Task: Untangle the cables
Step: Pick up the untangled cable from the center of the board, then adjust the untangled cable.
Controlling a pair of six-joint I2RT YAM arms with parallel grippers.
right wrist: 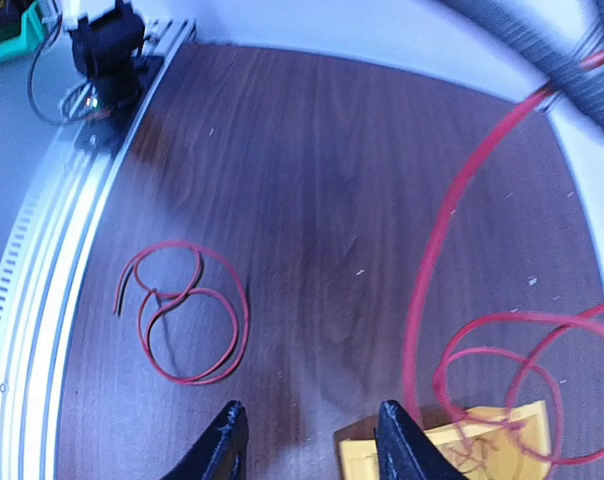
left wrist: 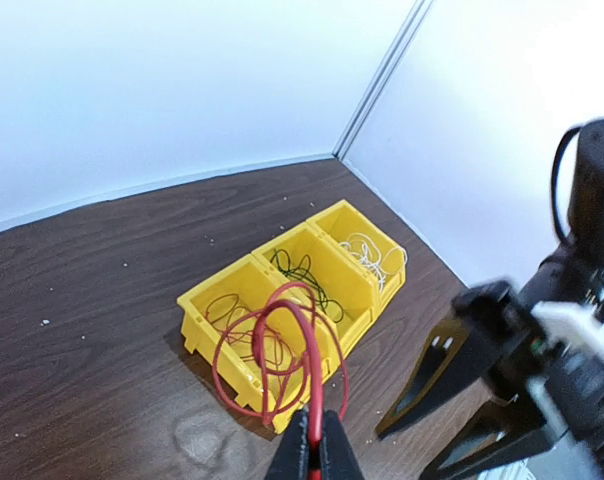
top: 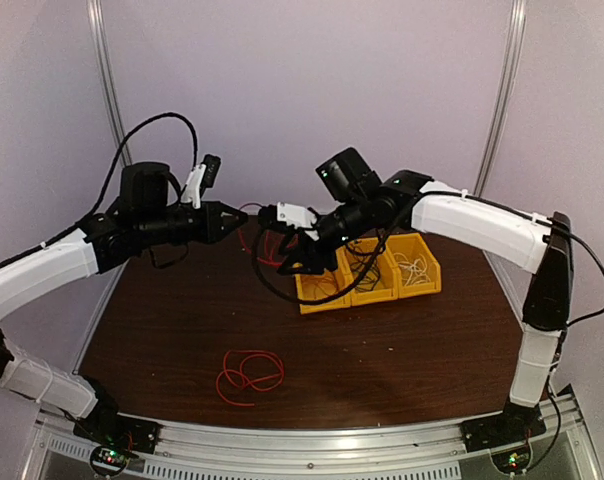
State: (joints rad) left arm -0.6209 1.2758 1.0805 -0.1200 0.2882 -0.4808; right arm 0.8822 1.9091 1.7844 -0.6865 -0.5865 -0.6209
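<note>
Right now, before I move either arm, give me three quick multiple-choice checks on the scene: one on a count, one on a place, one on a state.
1. How many yellow bins stand on the table?
A. two
B. three
C. five

2. Where does the loose red coil lie?
A. on the table, near its near edge
B. in a bin
C. on the floor

3. The left hand is:
A. open and empty
B. shut on a red cable
C. shut on a white cable

Key:
1 B: three bins sit side by side.
2 A: the coil lies flat on bare wood.
3 B: the fingers pinch the red cable, which hangs in loops.
</note>
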